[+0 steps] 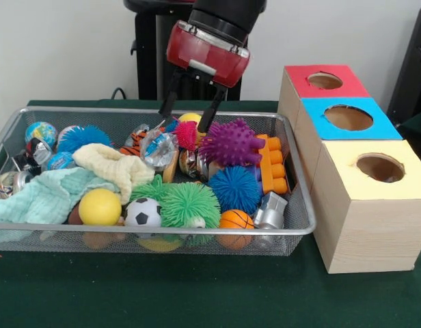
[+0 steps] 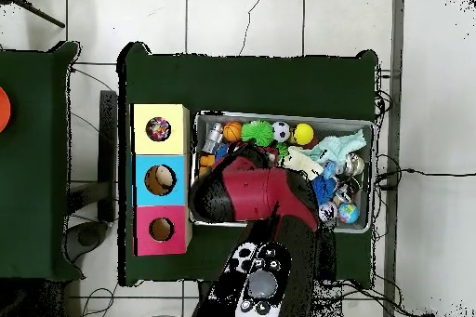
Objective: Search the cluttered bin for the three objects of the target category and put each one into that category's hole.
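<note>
The wire mesh bin [image 1: 149,231] holds clutter. A pale yellow cloth [image 1: 116,168] lies at its left middle, and a mint green cloth [image 1: 41,199] lies over the left front corner. Both also show in the overhead view, the yellow cloth [image 2: 299,160] next to the green one [image 2: 337,146]. I see no printed white cloth in the bin. A small many-coloured thing shows inside the yellow box's hole [image 2: 158,128]; from the front that hole [image 1: 380,167] looks dark. My gripper [image 1: 183,121] hangs open and empty over the bin's far side, above a yellow ball and spiky balls. In the overhead view the red arm [image 2: 256,192] hides it.
Spiky balls in purple [image 1: 231,143], blue [image 1: 234,188] and green [image 1: 190,203] share the bin [image 2: 279,116] with a yellow ball [image 1: 100,206], a soccer ball [image 1: 143,213], an orange brick [image 1: 273,166] and shiny toys. The blue box [image 1: 347,117] and red box [image 1: 324,80] stand behind the yellow one.
</note>
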Controlling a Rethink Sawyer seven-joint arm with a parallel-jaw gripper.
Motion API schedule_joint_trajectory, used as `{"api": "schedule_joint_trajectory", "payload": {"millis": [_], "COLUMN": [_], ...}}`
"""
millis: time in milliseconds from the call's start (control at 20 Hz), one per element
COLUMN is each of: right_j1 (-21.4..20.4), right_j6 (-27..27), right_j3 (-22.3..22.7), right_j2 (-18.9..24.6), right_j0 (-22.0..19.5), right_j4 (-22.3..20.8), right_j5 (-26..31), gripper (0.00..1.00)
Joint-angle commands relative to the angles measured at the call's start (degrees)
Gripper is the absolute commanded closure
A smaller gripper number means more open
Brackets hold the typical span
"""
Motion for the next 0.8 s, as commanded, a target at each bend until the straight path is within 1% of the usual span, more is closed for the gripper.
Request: {"api": "schedule_joint_trajectory", "payload": {"millis": [50, 150, 250, 500, 600, 800], "right_j1": [-3.72, -3.84, -3.79, -1.39, -0.81, 0.97], "right_j6": [5.52, 5.01, 3.76, 1.74, 2.05, 2.79], "right_j3": [4.0, 4.01, 3.05, 0.68, 0.02, -0.26], "right_j2": [4.53, 4.73, 5.38, 7.52, 6.6, 6.24], "right_j0": [-3.54, -3.84, -4.75, -8.2, -7.97, -8.73], "right_j4": [3.52, 3.61, 3.73, 3.15, 2.6, 2.48], "right_j5": [6.39, 6.74, 7.48, 6.19, 5.68, 5.4], "gripper": [0.0, 0.0, 0.0, 0.0, 0.0, 0.0]}}
